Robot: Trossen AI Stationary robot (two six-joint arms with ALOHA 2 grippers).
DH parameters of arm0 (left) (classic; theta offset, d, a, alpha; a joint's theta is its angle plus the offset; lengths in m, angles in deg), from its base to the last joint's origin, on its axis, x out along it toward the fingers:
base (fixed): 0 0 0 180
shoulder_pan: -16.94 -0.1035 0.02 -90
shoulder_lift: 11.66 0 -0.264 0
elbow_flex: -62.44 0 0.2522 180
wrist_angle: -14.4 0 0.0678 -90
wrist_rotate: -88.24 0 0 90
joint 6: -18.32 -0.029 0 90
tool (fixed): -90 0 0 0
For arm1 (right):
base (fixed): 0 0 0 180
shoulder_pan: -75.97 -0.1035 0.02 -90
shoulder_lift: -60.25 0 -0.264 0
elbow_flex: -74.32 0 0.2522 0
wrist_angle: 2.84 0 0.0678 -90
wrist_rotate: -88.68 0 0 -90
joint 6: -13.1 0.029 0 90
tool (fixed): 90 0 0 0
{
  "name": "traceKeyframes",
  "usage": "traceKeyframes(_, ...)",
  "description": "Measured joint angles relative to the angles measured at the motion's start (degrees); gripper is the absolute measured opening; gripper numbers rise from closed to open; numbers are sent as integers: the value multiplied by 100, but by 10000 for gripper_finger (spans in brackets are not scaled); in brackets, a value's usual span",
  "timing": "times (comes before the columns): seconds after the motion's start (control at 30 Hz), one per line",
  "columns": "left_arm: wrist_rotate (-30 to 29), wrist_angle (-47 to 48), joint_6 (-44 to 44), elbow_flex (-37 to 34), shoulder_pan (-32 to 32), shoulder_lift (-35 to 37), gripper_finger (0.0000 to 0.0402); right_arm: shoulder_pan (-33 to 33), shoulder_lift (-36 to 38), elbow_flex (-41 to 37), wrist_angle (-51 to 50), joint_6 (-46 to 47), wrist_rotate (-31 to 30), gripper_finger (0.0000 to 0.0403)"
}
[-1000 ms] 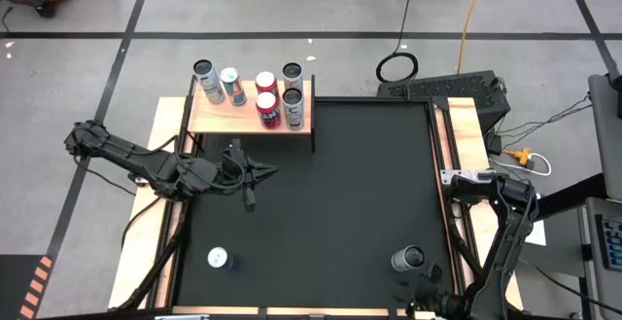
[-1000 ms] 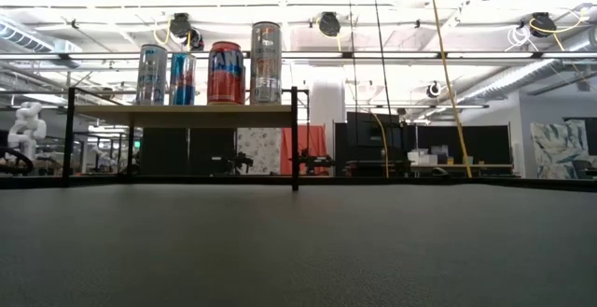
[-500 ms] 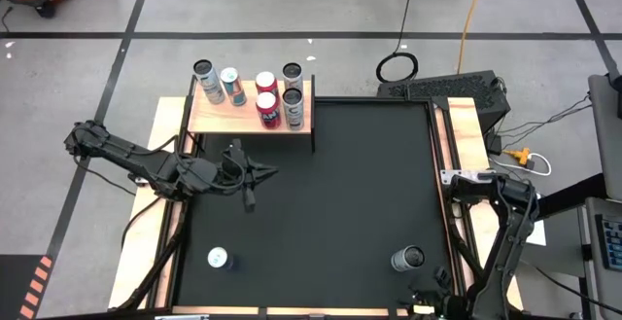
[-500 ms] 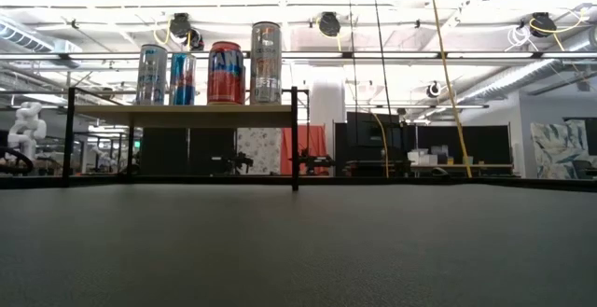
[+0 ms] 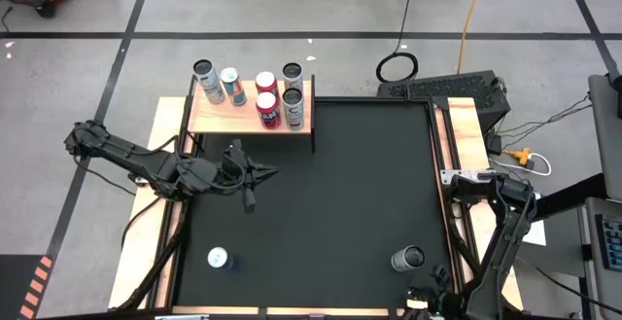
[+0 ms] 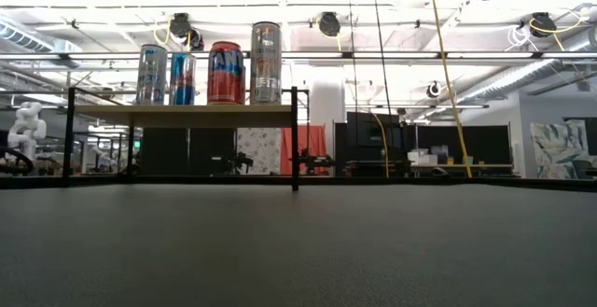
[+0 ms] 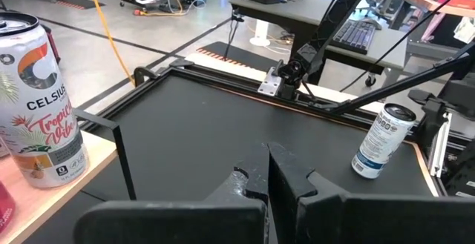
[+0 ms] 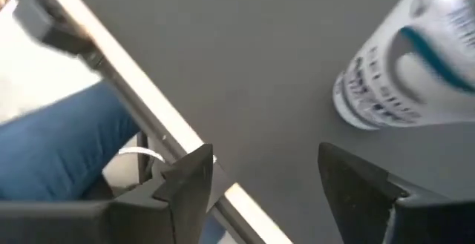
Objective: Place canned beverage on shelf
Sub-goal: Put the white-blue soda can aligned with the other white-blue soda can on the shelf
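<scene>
A black mat (image 5: 321, 203) covers the worktop. Six cans are carried by the pale-wood shelf (image 5: 233, 118) at its far-left corner. The left pincer (image 5: 251, 176) is closed; the right pincer (image 8: 267, 173) is spread beside a white can (image 5: 409, 259).

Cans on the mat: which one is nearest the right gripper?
The can at the mat's near-right corner, just beside the open right gripper. The other loose can stands at the near-left, far off.

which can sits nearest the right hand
Start at the black mat and go to its near right corner, far from the shelf. The can stands there alone, white with teal print, right beside the open right hand.
</scene>
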Motion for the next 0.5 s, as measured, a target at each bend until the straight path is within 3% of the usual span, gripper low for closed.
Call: traceKeyframes(0.5, 0, 9, -4, 1, 0, 0, 1, 68, 0, 0, -361, 407, 299, 224)
